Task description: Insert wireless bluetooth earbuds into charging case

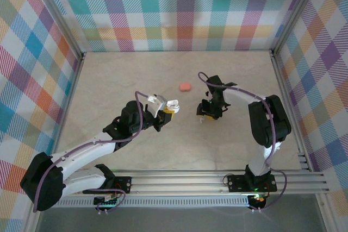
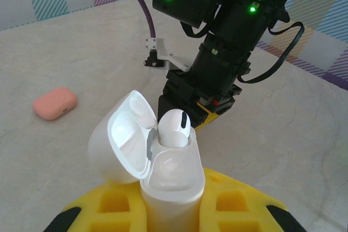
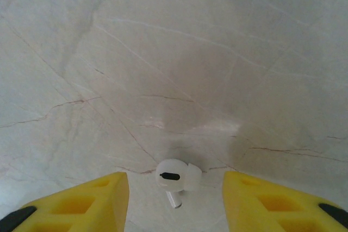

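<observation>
Earbud (image 3: 176, 176) lies flat, stem pointing back toward right claw (image 3: 175, 193)

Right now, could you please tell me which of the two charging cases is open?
The white case, held in the left gripper: its lid is swung back and a white earbud sits inside. The pink case lies shut on the table.

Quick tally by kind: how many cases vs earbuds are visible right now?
Cases: 2, the white case, open, and the pink case, shut
Earbuds: 2, both white, the seated earbud in the white case and the loose earbud on the table
Total: 4
</observation>
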Action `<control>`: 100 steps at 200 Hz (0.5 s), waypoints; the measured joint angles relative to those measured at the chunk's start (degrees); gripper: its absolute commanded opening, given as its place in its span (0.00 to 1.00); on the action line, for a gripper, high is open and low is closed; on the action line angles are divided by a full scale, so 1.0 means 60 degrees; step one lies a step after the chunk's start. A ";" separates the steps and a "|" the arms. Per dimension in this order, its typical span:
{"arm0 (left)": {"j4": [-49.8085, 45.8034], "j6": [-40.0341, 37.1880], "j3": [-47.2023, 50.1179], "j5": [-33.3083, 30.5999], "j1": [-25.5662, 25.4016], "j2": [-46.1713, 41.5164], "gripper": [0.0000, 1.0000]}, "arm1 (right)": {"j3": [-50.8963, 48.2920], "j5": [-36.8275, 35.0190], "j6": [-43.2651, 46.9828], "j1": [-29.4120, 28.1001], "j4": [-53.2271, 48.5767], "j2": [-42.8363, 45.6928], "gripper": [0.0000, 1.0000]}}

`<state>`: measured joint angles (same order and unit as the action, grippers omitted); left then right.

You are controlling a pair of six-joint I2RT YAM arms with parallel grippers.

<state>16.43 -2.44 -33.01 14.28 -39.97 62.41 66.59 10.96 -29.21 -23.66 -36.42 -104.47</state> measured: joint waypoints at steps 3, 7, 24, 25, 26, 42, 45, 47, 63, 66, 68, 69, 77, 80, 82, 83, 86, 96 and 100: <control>-0.0007 0.0004 0.0011 0.0000 0.0000 -0.0018 0.00 | 0.0004 -0.0007 0.0000 -0.0004 -0.0025 -0.0004 0.48; -0.0007 0.0000 0.0033 -0.0004 0.0000 -0.0044 0.00 | 0.0015 -0.0011 0.0000 -0.0015 -0.0069 -0.0015 0.48; -0.0047 0.0000 0.0066 -0.0007 0.0000 -0.0138 0.00 | 0.0091 -0.0084 0.0000 -0.0066 -0.0204 -0.0066 0.46; -0.0051 -0.0004 0.0069 -0.0004 0.0000 -0.0142 0.00 | 0.0095 -0.0084 0.0004 -0.0066 -0.0211 -0.0069 0.46; -0.0051 0.0000 0.0069 -0.0004 0.0000 -0.0153 0.00 | 0.0102 -0.0087 0.0000 -0.0069 -0.0222 -0.0080 0.45; -0.0051 -0.0004 0.0087 -0.0011 0.0000 -0.0222 0.00 | 0.0193 -0.0153 -0.0004 -0.0117 -0.0291 -0.0186 0.44; -0.0055 -0.0004 0.0091 -0.0007 0.0000 -0.0226 0.00 | 0.0211 -0.0168 0.0004 -0.0127 -0.0310 -0.0211 0.43; -0.0055 -0.0004 0.0091 -0.0007 0.0000 -0.0237 0.00 | 0.0222 -0.0175 0.0004 -0.0135 -0.0321 -0.0222 0.43; -0.0055 -0.0007 0.0098 -0.0011 0.0000 -0.0259 0.00 | 0.0280 -0.0226 0.0004 -0.0197 -0.0375 -0.0317 0.43; -0.0055 -0.0007 0.0098 -0.0007 0.0000 -0.0262 0.00 | 0.0288 -0.0237 0.0004 -0.0208 -0.0382 -0.0335 0.43; -0.0055 -0.0007 0.0098 -0.0011 0.0000 -0.0262 0.00 | 0.0291 -0.0237 0.0004 -0.0215 -0.0386 -0.0339 0.43; -0.0055 -0.0007 0.0098 -0.0011 0.0000 -0.0262 0.00 | 0.0291 -0.0240 0.0004 -0.0215 -0.0390 -0.0342 0.43; -0.0055 -0.0007 0.0106 -0.0007 0.0000 -0.0273 0.00 | 0.0328 -0.0262 0.0004 -0.0248 -0.0419 -0.0393 0.42; -0.0055 -0.0007 0.0106 -0.0007 0.0000 -0.0280 0.00 | 0.0353 -0.0259 0.0004 -0.0251 -0.0437 -0.0415 0.42; -0.0058 -0.0007 0.0106 -0.0004 0.0000 -0.0284 0.00 | 0.0364 -0.0262 0.0007 -0.0251 -0.0441 -0.0426 0.42; -0.0058 -0.0007 0.0106 -0.0004 0.0000 -0.0284 0.00 | 0.0372 -0.0266 0.0004 -0.0251 -0.0444 -0.0437 0.42; -0.0058 -0.0007 0.0106 -0.0004 0.0000 -0.0291 0.00 | 0.0390 -0.0270 0.0007 -0.0251 -0.0448 -0.0455 0.42; -0.0062 -0.0007 0.0106 -0.0004 0.0000 -0.0302 0.00 | 0.0441 -0.0306 0.0007 -0.0251 -0.0452 -0.0517 0.41; -0.0062 -0.0007 0.0106 -0.0004 0.0000 -0.0310 0.00 | 0.0463 -0.0321 0.0007 -0.0251 -0.0452 -0.0543 0.41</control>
<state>16.05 -2.48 -32.38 14.26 -39.97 60.55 69.36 9.04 -29.17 -25.17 -39.13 -107.72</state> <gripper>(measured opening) 0.166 0.415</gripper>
